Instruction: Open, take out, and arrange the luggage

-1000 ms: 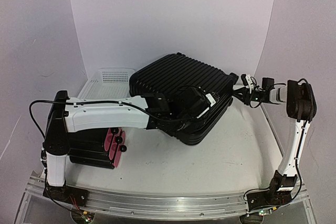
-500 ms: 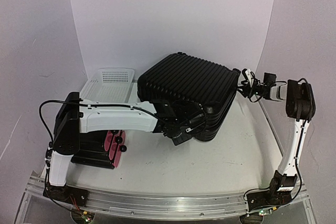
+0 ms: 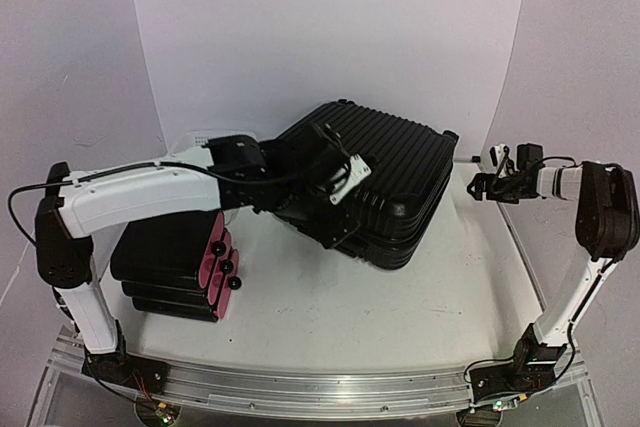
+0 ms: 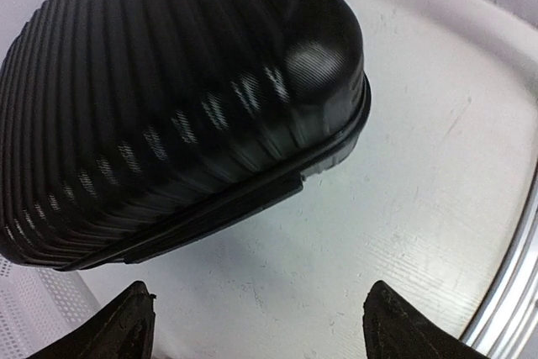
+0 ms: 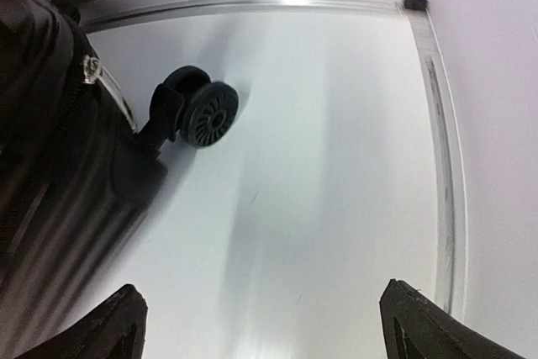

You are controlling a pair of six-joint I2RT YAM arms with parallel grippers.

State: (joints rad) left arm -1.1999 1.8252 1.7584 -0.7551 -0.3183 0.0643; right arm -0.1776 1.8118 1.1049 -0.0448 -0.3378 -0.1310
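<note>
The luggage (image 3: 385, 172), a big black ribbed hard-shell suitcase, lies flat at the back middle of the table with its two shells together. In the left wrist view its ribbed shell (image 4: 168, 81) fills the upper left. My left gripper (image 3: 340, 187) hovers over the suitcase's front left corner and, seen from the left wrist (image 4: 261, 329), is open over bare table. My right gripper (image 3: 482, 172) hangs to the right of the suitcase, apart from it. Seen from the right wrist (image 5: 269, 325) it is open and empty, with a suitcase wheel (image 5: 206, 111) ahead of it.
A smaller smooth black case with a pink side and black knobs (image 3: 175, 267) lies at the front left. A white perforated basket (image 4: 25, 308) sits behind my left arm, mostly hidden. A metal rail (image 3: 320, 387) runs along the near edge.
Both grippers have opened and let go of the suitcase. The left arm has swung back to the left and upward, the right has drawn off to the right. The suitcase has settled flatter.
</note>
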